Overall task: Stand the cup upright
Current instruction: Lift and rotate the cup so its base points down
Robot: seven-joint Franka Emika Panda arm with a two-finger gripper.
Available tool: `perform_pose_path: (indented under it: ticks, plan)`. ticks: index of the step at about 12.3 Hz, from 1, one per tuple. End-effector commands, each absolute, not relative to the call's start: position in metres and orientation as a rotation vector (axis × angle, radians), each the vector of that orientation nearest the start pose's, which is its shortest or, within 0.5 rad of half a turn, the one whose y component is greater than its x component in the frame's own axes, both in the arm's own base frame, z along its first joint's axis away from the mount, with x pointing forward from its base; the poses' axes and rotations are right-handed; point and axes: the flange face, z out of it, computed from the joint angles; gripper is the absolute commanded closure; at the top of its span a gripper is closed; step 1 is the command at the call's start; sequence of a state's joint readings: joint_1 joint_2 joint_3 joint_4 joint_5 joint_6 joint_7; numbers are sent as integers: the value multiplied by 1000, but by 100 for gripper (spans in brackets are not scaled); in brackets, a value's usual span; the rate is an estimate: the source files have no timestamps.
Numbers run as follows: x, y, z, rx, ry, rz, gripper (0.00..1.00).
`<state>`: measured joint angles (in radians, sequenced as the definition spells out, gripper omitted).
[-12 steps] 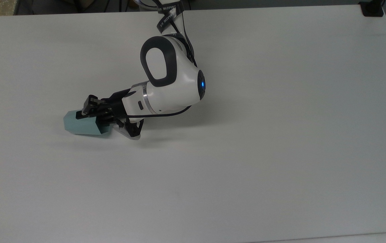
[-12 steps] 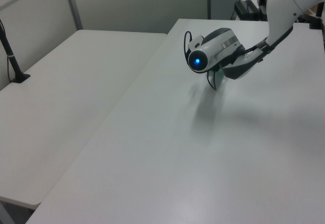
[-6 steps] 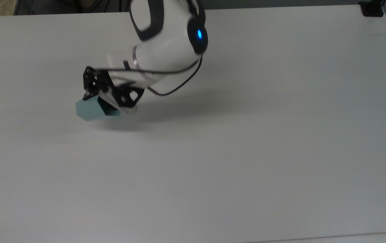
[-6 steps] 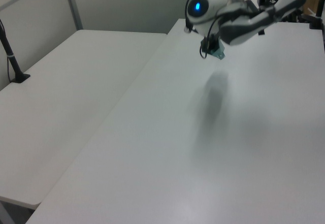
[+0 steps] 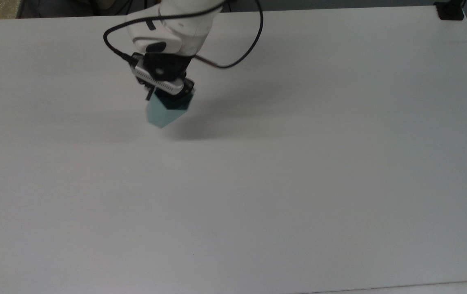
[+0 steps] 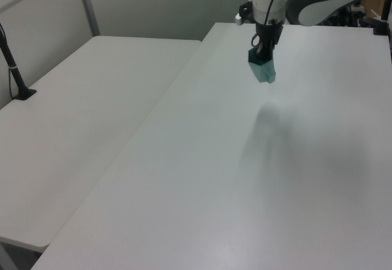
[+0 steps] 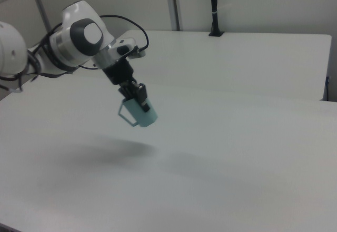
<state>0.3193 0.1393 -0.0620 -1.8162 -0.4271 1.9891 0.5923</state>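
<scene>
Gripping cup (image 7: 141, 113) at rim, fingers (image 7: 138, 97) hold it tilted, airborne above table (image 7: 253, 153), far from edges.

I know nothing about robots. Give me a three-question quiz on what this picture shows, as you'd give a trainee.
1. True or false: the cup rests on the table.
2. What grips the cup? A) a person's hand B) the gripper C) nothing
3. In the right view, which way does the cup's narrower base point?

Key
1. False: it hangs in the air, with its shadow apart from it on the table below.
2. B: the gripper is shut on the rim end.
3. Downward and toward the right view's right, so the cup is tilted and not quite upright.
</scene>
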Motion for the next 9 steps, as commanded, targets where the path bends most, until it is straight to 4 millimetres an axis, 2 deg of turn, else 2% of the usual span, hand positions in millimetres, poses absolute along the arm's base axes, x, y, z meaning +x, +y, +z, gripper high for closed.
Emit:
perform_pose_path:
  ticks: [1,3,6,9]
  plan:
    - [546,127,487,-3251,124,-208,100]
    - [539,130,469,-3234,87,-149,100]
    - [549,136,420,-3141,158,-182,100]
    - [553,140,406,-3106,192,-169,100]
